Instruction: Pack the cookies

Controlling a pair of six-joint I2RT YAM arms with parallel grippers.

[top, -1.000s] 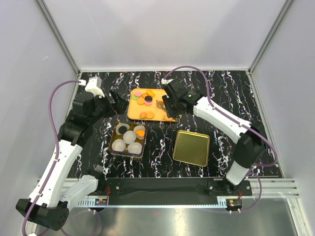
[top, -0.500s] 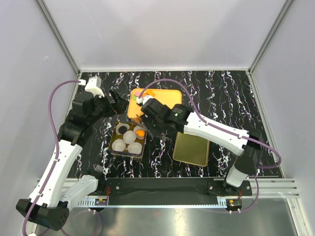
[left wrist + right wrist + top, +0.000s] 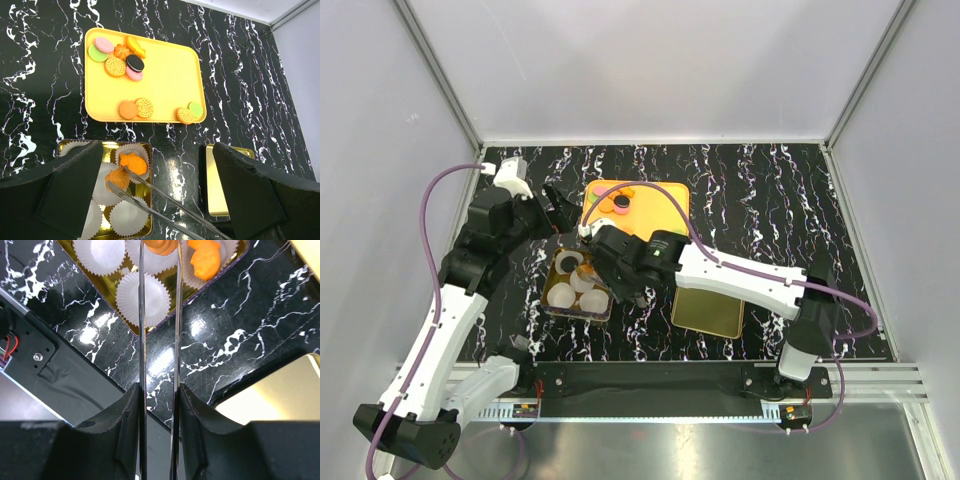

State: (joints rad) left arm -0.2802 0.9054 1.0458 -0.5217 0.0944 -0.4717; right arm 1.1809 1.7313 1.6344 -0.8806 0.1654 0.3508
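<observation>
On the black marble table (image 3: 770,180), most cookies (image 3: 126,65) are being carried by an orange tray (image 3: 165,75). A gold tin (image 3: 102,145) of paper cups (image 3: 142,297) is lying nearby, its lid (image 3: 215,185) beside it. The left gripper (image 3: 157,149) is being held wide open. Steel tongs (image 3: 141,340) are being squeezed by the right gripper (image 3: 160,395), with 1 orange cookie (image 3: 117,178) pinched over the tin.

The worktop (image 3: 790,190) is black with thin white lines all over it, like marble. It is shiny, and bright spots of light show on it. Three plain pale grey walls stand around it: a far wall (image 3: 660,60), a left wall (image 3: 380,150) and a right wall (image 3: 920,150). Thin metal bars (image 3: 440,70) run up the far corners where the walls meet. Along the near edge lies a black bar (image 3: 650,380), with a silver rail (image 3: 890,380) beside it. Nearer still is a shiny metal sheet (image 3: 670,450).
</observation>
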